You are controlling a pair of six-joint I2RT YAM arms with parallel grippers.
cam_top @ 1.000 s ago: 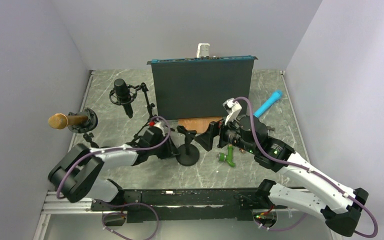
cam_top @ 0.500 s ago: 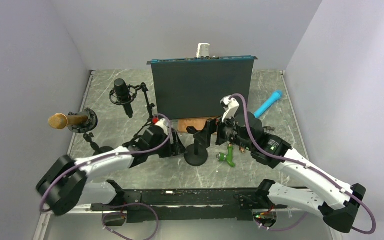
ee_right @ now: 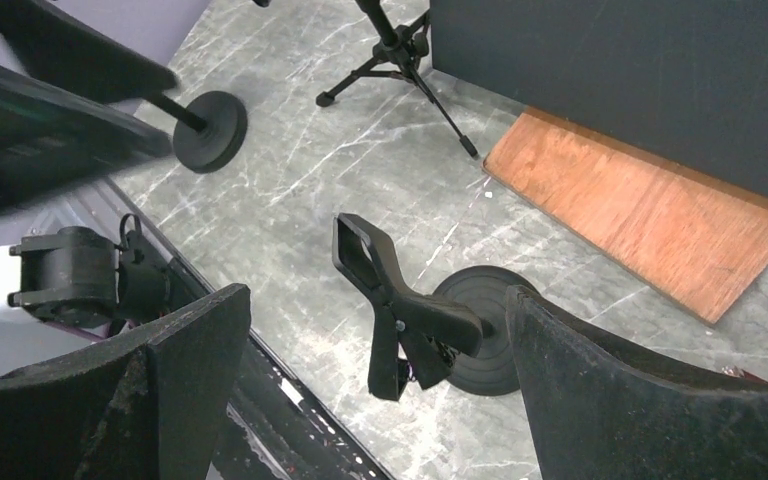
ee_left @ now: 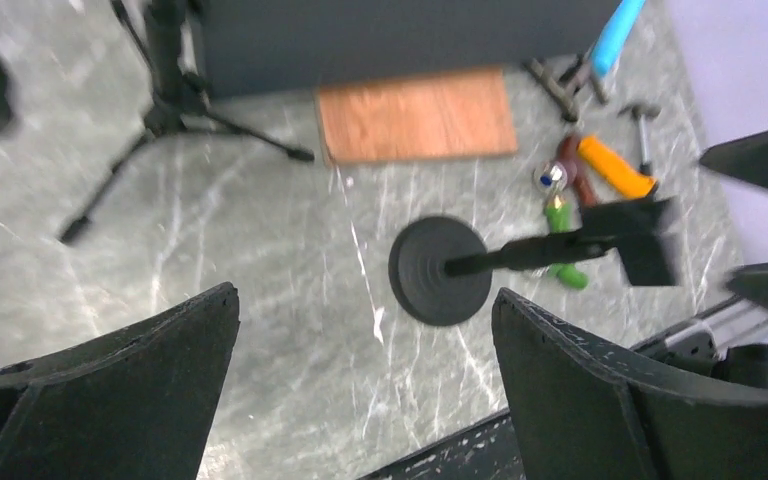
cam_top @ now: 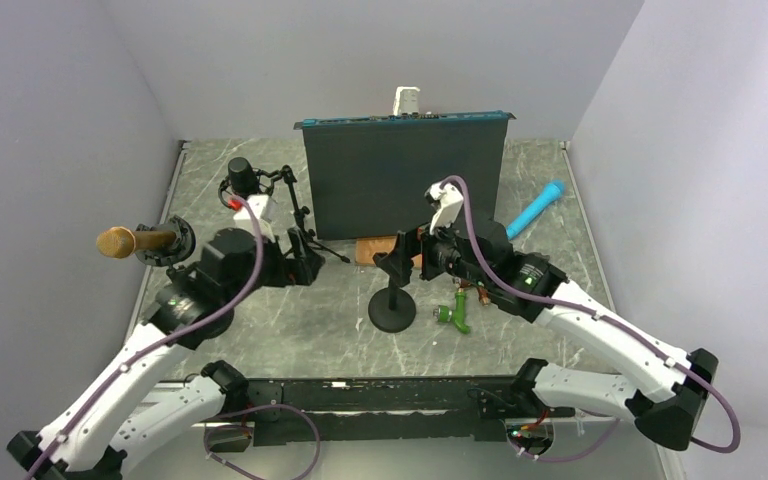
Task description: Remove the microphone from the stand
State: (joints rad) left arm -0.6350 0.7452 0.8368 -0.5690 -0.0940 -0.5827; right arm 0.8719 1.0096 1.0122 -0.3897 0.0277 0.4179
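A gold microphone (cam_top: 117,241) sits in a stand at the far left, and a black microphone (cam_top: 243,178) hangs in a tripod stand (ee_left: 165,100) behind it. A blue microphone (cam_top: 536,208) lies on the table at the right. An empty round-base stand (cam_top: 392,308) with a black clip (ee_right: 390,290) is in the middle. My right gripper (ee_right: 380,300) is open, its fingertips just short of that clip. Left of the stand, my left gripper (ee_left: 365,295) is open over bare table, holding nothing.
A dark upright panel (cam_top: 405,175) stands at the back with a wooden board (ee_left: 415,112) at its foot. A green piece (cam_top: 453,317), an orange tool (ee_left: 610,165) and other small tools lie right of the round base. The gold microphone's round base (ee_right: 210,130) is at the left.
My left gripper has opened, risen and drawn back to the left, away from the round-base stand. The stand has shifted slightly right. My right gripper has moved slightly left.
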